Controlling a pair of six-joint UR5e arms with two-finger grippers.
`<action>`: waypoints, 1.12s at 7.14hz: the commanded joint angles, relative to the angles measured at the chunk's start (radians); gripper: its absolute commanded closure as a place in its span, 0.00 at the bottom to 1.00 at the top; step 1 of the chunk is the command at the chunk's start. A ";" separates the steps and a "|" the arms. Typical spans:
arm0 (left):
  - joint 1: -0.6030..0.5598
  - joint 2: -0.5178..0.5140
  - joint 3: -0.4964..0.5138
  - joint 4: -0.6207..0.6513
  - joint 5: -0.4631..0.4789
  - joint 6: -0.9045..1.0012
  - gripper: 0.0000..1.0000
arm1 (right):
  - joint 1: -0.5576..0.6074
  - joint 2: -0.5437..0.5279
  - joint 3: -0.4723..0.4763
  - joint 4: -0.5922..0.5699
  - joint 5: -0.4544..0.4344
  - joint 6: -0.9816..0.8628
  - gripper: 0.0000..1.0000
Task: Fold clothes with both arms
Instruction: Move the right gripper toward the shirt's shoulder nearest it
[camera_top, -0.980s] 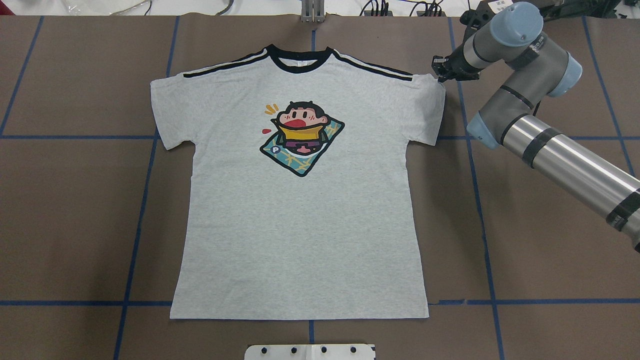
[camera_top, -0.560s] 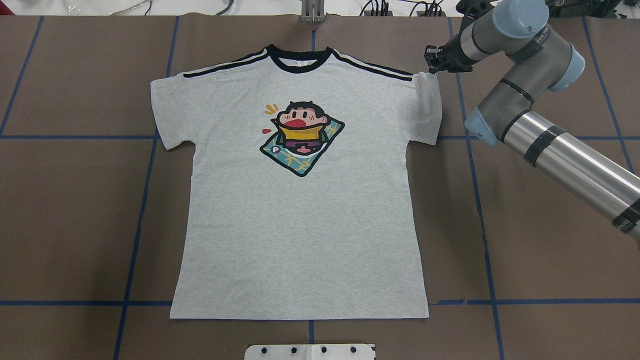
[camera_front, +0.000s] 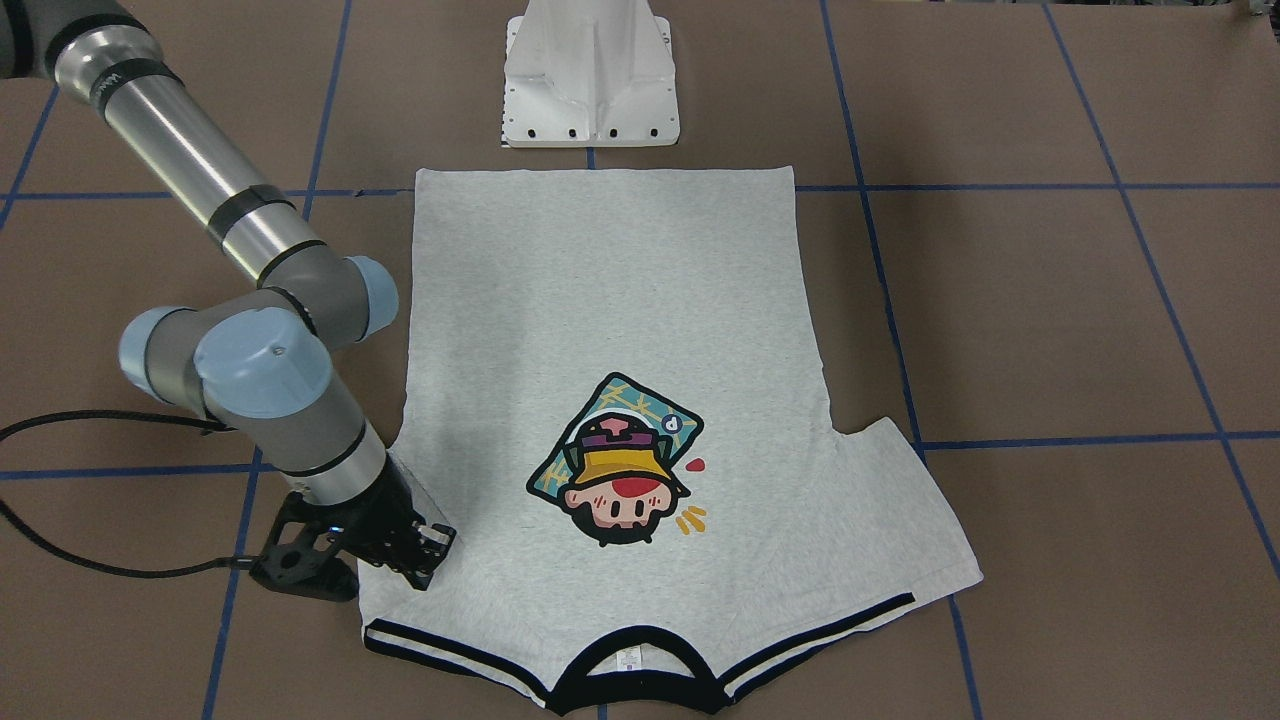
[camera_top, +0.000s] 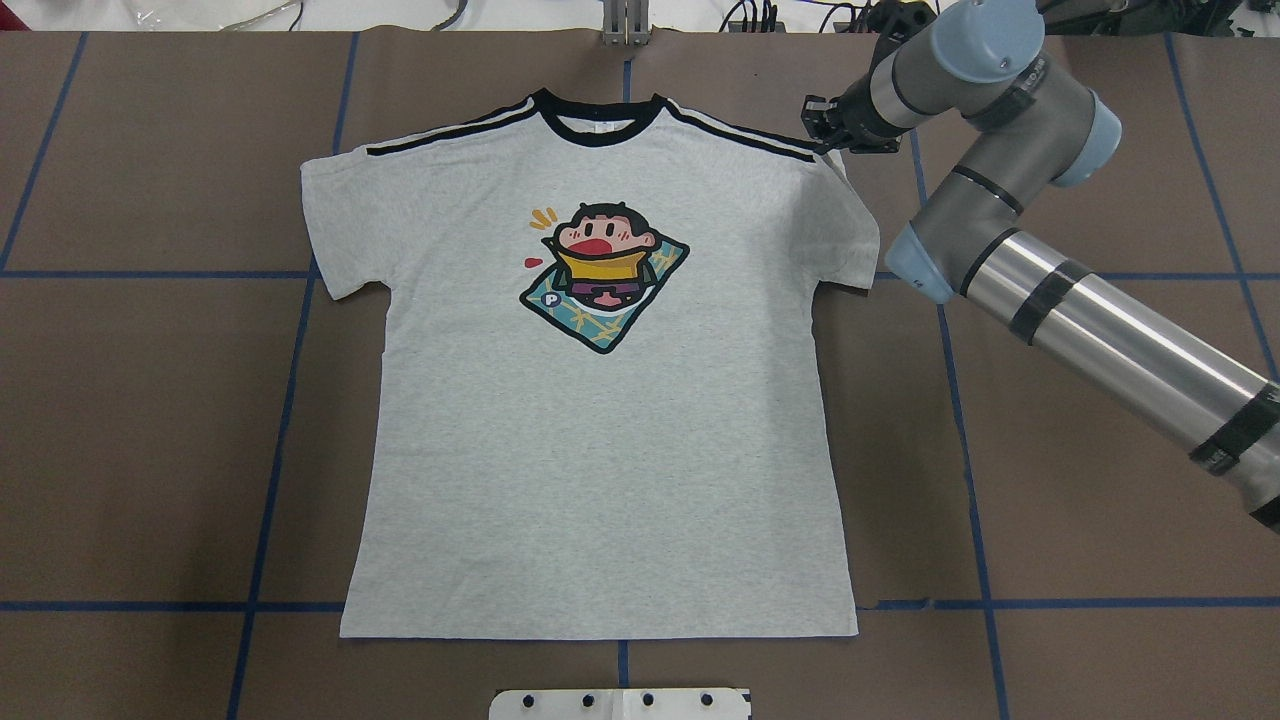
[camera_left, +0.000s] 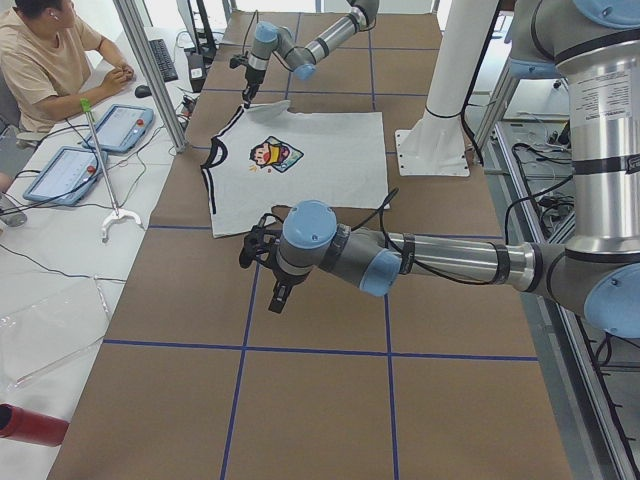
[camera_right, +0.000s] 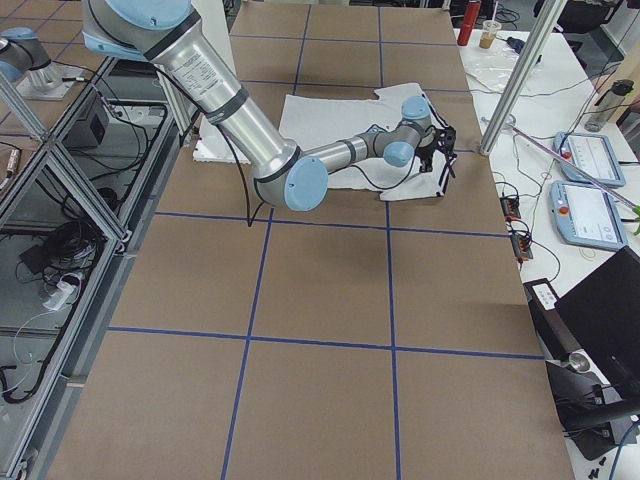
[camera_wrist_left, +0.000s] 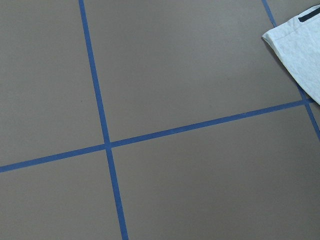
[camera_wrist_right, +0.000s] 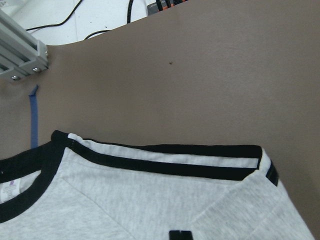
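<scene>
T-shirt (camera_top: 600, 450) lies flat and print-up in the middle of the brown table (camera_top: 1100, 500). Its long axis runs near to far, with the hem just beyond the white pedestal base (camera_top: 620, 703) and the black collar (camera_top: 598, 128) pointing away. To its left, the left gripper (camera_left: 262, 250) hangs over bare table; I cannot tell whether its fingers are apart. At the far right shoulder, the right gripper (camera_top: 822, 135) is clamped on the right sleeve (camera_top: 850, 220) — its top corner folded inward.

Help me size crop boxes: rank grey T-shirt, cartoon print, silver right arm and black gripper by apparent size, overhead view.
Largest to smallest:
light heather-grey T-shirt
silver-grey tubular right arm, enlarged by nearness to camera
colourful cartoon print
black right gripper
</scene>
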 joint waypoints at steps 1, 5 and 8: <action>0.000 0.000 -0.009 0.001 -0.001 0.000 0.00 | -0.036 0.099 -0.129 -0.019 -0.114 0.022 1.00; 0.003 -0.008 -0.019 -0.001 -0.003 -0.003 0.00 | -0.050 0.127 -0.176 -0.018 -0.168 0.022 0.78; 0.027 -0.171 0.034 0.005 -0.001 -0.201 0.00 | -0.064 0.102 -0.042 -0.018 -0.159 0.051 0.00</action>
